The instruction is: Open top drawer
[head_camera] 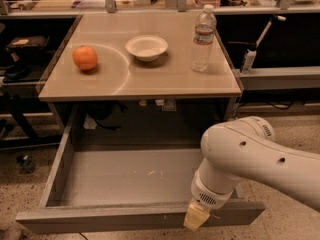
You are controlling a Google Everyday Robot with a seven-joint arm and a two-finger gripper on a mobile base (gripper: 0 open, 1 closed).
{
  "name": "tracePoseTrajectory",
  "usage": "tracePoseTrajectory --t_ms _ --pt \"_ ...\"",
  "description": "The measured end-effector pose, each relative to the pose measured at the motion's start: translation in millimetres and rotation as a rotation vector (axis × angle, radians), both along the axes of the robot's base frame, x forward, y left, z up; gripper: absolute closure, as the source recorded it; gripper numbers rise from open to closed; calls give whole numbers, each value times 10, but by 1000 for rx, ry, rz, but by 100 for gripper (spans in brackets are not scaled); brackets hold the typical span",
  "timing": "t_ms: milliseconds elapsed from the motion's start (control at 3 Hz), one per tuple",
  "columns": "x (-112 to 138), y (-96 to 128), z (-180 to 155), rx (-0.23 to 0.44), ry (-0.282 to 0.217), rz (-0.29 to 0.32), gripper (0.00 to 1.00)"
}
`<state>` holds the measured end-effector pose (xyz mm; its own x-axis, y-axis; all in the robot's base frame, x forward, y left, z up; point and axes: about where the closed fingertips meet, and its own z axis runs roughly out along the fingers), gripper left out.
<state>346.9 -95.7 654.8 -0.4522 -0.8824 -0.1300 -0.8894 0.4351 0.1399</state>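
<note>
The top drawer [125, 176] stands pulled far out from under the tan table, its grey tray floor bare with small white scratches right of centre. Its front rim [100, 219] runs along the bottom of the view. My white arm comes in from the right, and the gripper [196, 217] is at the drawer's front rim, right of centre; only a yellowish tip shows. The other two drawers are out of view.
On the tan table top [165, 79] above stand an orange [85, 57], a white bowl [146, 47] and a clear water bottle [203, 38]. Dark shelving with clutter flanks the table left and right. Speckled floor lies around the drawer.
</note>
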Motion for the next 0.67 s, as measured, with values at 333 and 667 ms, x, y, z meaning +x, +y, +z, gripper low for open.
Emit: tracePoseTrajectory --t_ms 333,667 --pt "-1 0 0 0 0 0 0" --pt "-1 0 0 0 0 0 0"
